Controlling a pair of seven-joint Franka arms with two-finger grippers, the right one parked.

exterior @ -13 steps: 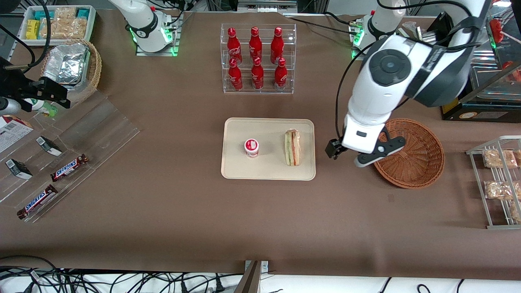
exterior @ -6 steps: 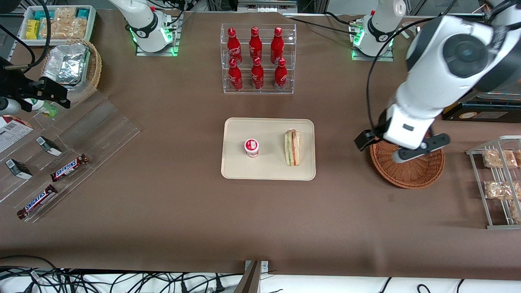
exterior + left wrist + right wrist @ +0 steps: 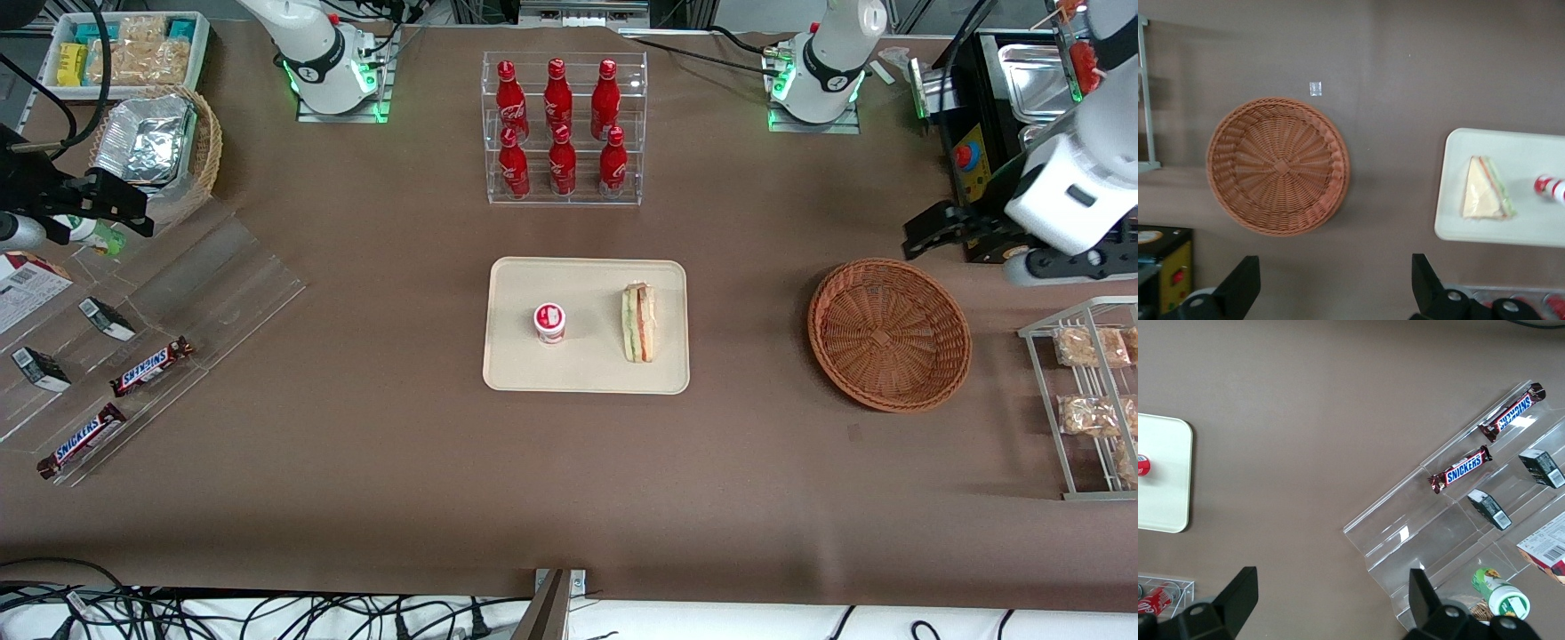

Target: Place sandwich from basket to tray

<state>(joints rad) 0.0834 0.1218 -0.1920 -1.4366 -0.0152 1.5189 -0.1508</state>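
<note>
The sandwich (image 3: 640, 323) lies on the cream tray (image 3: 587, 373), on the side nearer the basket; it also shows in the left wrist view (image 3: 1486, 199) on the tray (image 3: 1498, 233). The reddish-brown wicker basket (image 3: 889, 333) holds nothing, as the left wrist view (image 3: 1278, 167) also shows. My left gripper (image 3: 987, 249) hangs above the table toward the working arm's end, a little farther from the front camera than the basket. It is open wide and empty (image 3: 1331, 293), well apart from the sandwich.
A small red-and-white cup (image 3: 549, 322) stands on the tray. A clear rack of red bottles (image 3: 562, 129) stands farther back. A wire rack with snack packs (image 3: 1089, 391) and a black box (image 3: 987, 133) flank the basket. Snickers bars (image 3: 151, 366) lie toward the parked arm's end.
My left gripper has swung from between tray and basket, over the basket, toward the working arm's end and higher. The sandwich has stayed on the tray.
</note>
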